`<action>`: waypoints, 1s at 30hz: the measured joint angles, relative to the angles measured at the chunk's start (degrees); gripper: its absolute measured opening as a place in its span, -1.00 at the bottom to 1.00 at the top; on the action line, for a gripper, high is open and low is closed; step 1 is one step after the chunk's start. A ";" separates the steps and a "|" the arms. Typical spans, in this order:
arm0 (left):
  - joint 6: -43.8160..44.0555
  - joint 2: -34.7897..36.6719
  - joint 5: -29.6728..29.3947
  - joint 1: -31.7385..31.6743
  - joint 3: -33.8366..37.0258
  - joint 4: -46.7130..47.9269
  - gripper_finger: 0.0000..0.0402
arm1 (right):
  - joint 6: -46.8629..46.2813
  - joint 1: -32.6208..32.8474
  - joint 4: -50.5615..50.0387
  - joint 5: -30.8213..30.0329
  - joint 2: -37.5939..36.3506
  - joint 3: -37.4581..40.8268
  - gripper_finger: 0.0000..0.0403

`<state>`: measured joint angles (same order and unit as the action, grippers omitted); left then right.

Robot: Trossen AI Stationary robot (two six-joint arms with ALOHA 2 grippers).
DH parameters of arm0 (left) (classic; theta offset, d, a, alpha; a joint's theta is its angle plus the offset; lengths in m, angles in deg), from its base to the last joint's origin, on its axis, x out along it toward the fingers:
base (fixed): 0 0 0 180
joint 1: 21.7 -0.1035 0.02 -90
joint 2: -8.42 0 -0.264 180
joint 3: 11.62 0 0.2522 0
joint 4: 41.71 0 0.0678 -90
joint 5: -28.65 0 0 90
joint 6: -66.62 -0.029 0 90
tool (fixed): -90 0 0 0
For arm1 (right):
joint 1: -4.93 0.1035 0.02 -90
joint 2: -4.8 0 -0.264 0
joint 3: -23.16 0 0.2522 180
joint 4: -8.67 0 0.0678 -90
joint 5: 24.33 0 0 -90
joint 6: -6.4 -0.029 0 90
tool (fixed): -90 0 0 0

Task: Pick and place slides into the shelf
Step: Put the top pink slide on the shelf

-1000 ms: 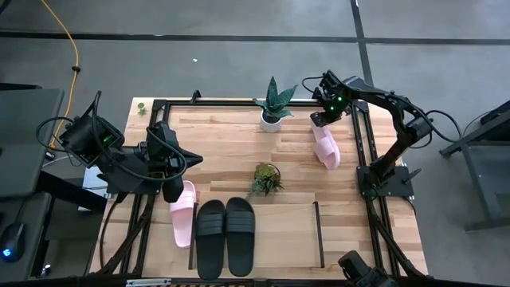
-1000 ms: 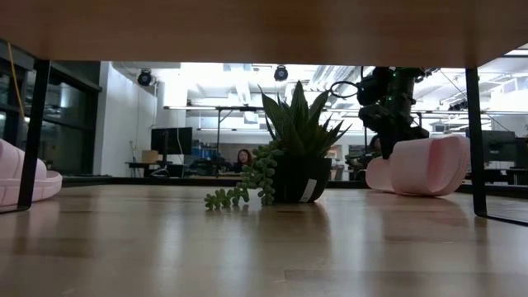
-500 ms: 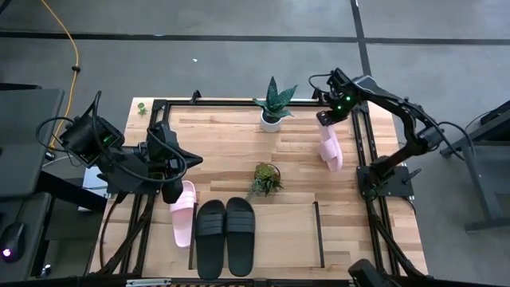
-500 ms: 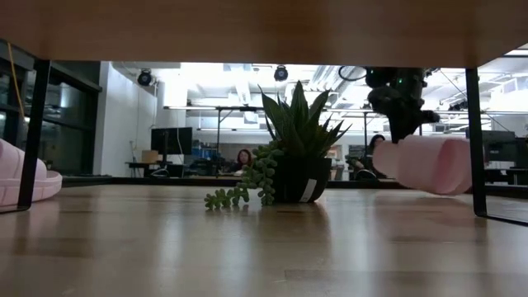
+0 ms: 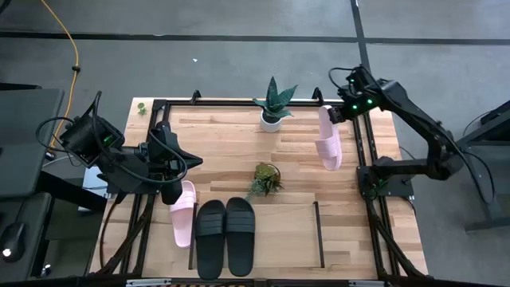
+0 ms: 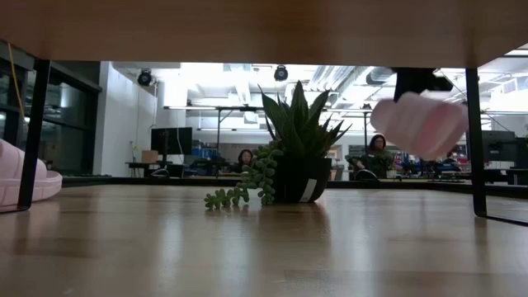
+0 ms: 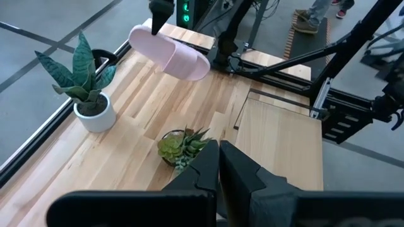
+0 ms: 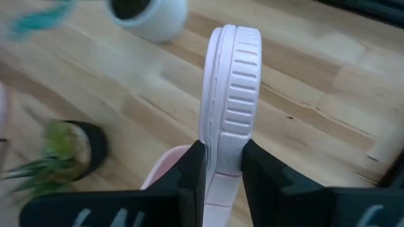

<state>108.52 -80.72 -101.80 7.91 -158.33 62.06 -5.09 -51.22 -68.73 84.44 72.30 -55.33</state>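
Observation:
My right gripper (image 5: 335,114) is shut on a pale pink slide (image 5: 328,139) above the table's far right part; the low view shows that slide (image 6: 422,124) in the air. A second pink slide (image 5: 182,214) lies by the shelf's left side panel. Two black slides (image 5: 225,237) rest side by side, soles down, on the left half of the light-wood shelf (image 5: 287,237). My left gripper (image 5: 190,160) is shut and holds nothing. It hovers over the table's left side, just beyond the second pink slide. My right gripper pinches the pink slide between its two fingers (image 8: 192,169) at its far end (image 8: 222,148), one finger on each flat side. The fingers come from the far right, slanting down. The slide is lifted clear, turned on its edge, its free end (image 5: 330,163) toward the near edge.
A spiky plant in a white pot (image 5: 272,110) stands at the far edge, and a small trailing plant (image 5: 264,178) stands mid-table, beyond the shelf. The shelf's right half (image 5: 291,227) is bare board. Black frame rails (image 5: 362,151) run along the table's sides. People sit in the room behind.
My right gripper has risen, carrying the pink slide with it. A second ago the slide still rested on the table with its far end raised; now it is lifted clear and hangs well above the tabletop.

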 joint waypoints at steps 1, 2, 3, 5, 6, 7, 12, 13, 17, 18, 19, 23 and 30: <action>-0.11 0.00 0.00 0.00 0.00 0.00 -0.99 | -0.62 0.03 -0.02 0.73 -1.51 0.00 -0.70; -0.13 0.00 0.00 0.00 0.00 0.00 -0.99 | -1.48 0.03 -0.02 1.55 -3.06 0.00 -0.70; -0.13 0.00 0.00 0.00 0.00 0.00 -0.99 | -2.14 0.03 0.02 2.64 -4.56 -0.02 -0.70; -0.59 0.00 0.01 0.01 0.00 0.00 -0.99 | -4.25 0.03 0.02 4.87 -7.27 -0.02 -0.70; -1.07 0.00 0.01 0.02 0.00 -0.01 -0.99 | -5.20 0.03 0.06 6.07 -8.58 -0.02 -0.70; -1.42 0.00 0.00 0.00 0.00 0.00 -0.99 | -6.15 0.03 0.27 7.45 -9.85 -0.02 -0.70; -1.67 0.00 0.00 0.01 0.00 0.00 -0.99 | -11.86 0.35 2.01 11.84 -15.90 -0.02 -0.70; -1.76 0.00 0.00 0.00 0.00 0.00 -0.99 | -13.31 0.80 2.50 12.30 -17.07 -0.02 -0.70; -1.87 0.00 0.00 0.00 0.00 0.00 -0.99 | -19.68 4.45 4.64 14.00 -21.01 -0.03 -0.70; -2.23 0.00 0.00 0.02 0.00 0.00 -0.99 | -21.51 5.80 5.44 14.10 -21.83 -0.04 -0.70; -2.70 0.00 0.00 0.01 0.00 0.00 -0.99 | -23.42 7.19 6.40 14.11 -22.48 -0.04 -0.70; -3.12 0.00 0.00 0.00 0.00 0.00 -0.99 | -30.49 13.46 11.63 11.85 -24.07 -0.04 -0.70; -4.03 0.00 0.47 0.00 0.00 -0.01 -0.99 | -37.65 27.78 16.20 1.97 -23.03 -0.04 -0.70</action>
<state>104.49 -80.72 -101.33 7.91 -158.33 62.05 -42.74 -23.44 -52.53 86.41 49.26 -55.38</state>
